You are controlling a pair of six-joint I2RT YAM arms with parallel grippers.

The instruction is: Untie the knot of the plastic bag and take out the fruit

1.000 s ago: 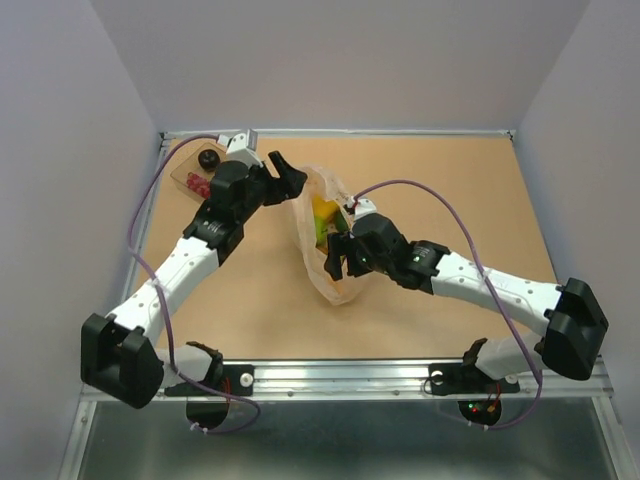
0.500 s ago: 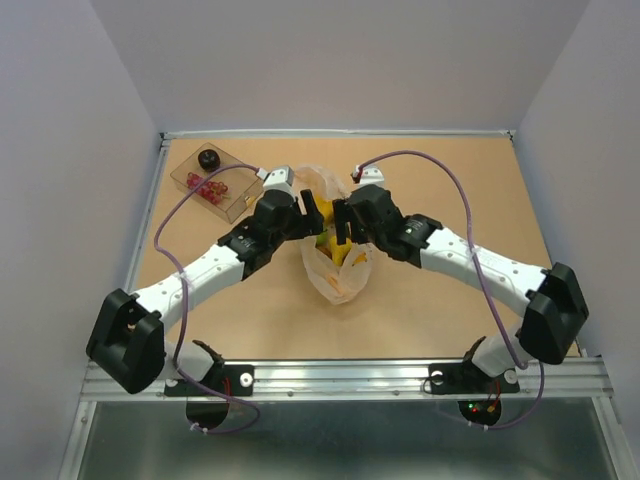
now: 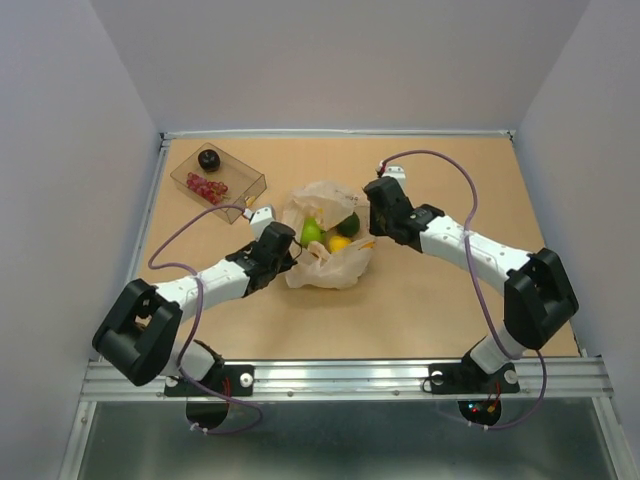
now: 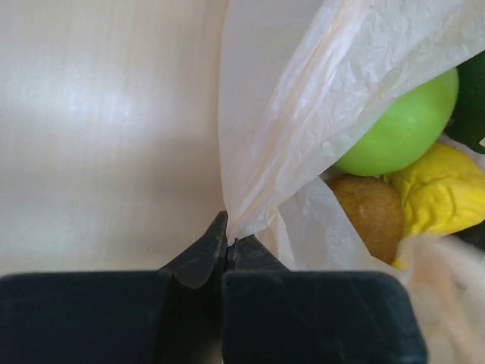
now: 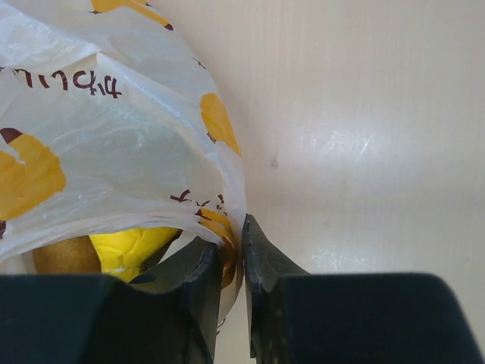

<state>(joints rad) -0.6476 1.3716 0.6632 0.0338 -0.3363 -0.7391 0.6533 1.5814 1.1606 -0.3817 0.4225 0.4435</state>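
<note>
Plastic bag lies at the middle of the table, its mouth stretched wide between both pincers. The left gripper, at the bag's left edge, is pressed together on a fold of film. The right gripper, at its right edge, pinches the printed rim. Inside sit a bright green ball, a yellow fruit, a dark green fruit and a brown kiwi.

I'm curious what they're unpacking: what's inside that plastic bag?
Inside the plastic bag: a bright green round fruit, a yellow one, a brown one and a dark green one. Anything beneath them is hidden.
</note>
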